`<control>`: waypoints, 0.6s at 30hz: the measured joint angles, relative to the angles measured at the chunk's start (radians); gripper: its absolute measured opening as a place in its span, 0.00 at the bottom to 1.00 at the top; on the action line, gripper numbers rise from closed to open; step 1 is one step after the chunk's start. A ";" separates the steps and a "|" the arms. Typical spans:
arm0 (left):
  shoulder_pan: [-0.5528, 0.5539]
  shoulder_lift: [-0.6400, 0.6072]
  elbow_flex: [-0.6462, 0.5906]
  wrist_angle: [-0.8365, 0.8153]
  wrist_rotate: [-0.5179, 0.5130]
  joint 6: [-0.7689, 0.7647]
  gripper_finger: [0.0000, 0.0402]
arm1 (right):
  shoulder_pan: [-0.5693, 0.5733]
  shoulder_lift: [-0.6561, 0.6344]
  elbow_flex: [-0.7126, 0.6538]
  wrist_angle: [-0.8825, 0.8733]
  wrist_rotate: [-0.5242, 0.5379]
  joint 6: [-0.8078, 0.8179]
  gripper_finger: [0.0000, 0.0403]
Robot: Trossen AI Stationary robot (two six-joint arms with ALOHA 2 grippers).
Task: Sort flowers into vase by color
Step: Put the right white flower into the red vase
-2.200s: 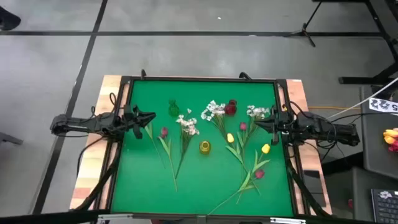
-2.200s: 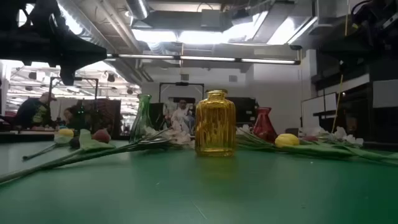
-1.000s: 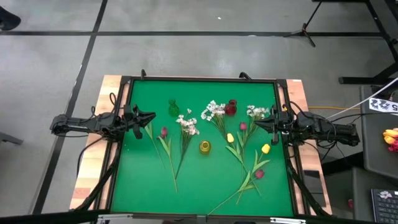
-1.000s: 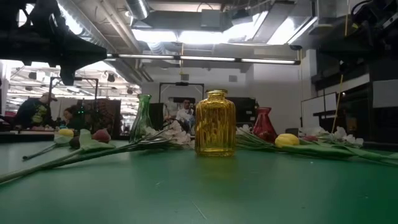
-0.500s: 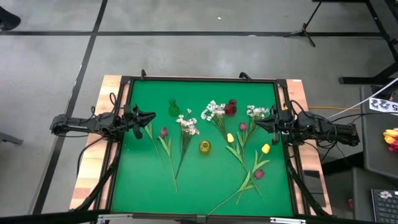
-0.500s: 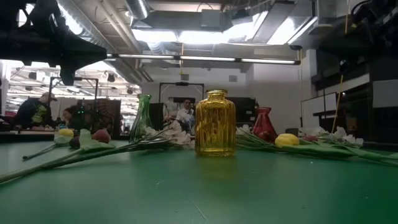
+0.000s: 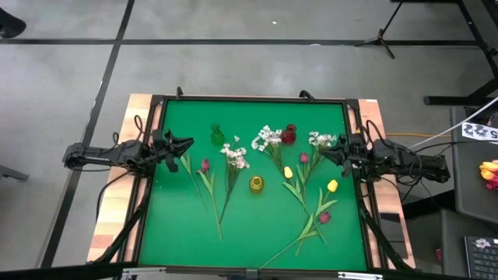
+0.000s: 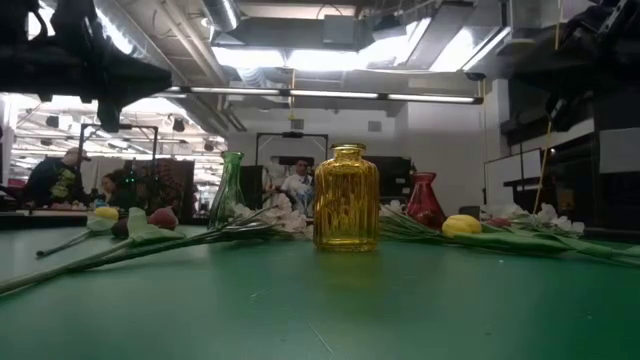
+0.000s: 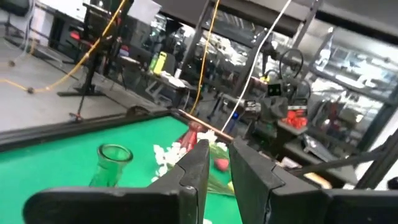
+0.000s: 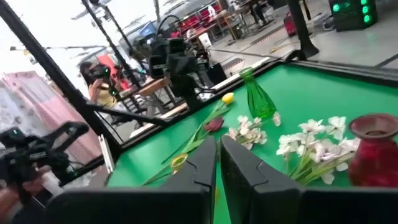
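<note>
Both grippers hover with nothing held: left gripper nearly closed, right gripper closed. The flowers lie between them on the green mat, around three vases.

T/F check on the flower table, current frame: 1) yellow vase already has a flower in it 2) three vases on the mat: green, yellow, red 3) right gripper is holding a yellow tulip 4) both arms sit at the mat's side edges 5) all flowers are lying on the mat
1) False. The yellow vase stands empty.
2) True. The green vase, the yellow vase and the red vase all stand on the green mat.
3) False. The right gripper is shut on nothing; the yellow tulips lie on the mat.
4) True. The left gripper is at the left edge, the right gripper at the right edge.
5) True. The white sprays and the maroon tulips lie flat too.
</note>
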 joint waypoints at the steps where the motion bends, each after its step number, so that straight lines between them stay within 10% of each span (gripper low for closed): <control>1: 0.000 0.000 0.000 0.000 -0.013 0.018 0.15 | 0.000 0.000 0.000 0.002 0.001 -0.001 0.06; 10: 0.001 0.000 -0.002 -0.021 -0.036 -0.038 0.15 | 0.000 0.005 0.000 0.022 -0.008 -0.079 0.06; 18: 0.001 0.000 -0.002 -0.025 -0.058 -0.003 0.15 | 0.000 0.158 0.036 -0.165 0.224 0.003 0.06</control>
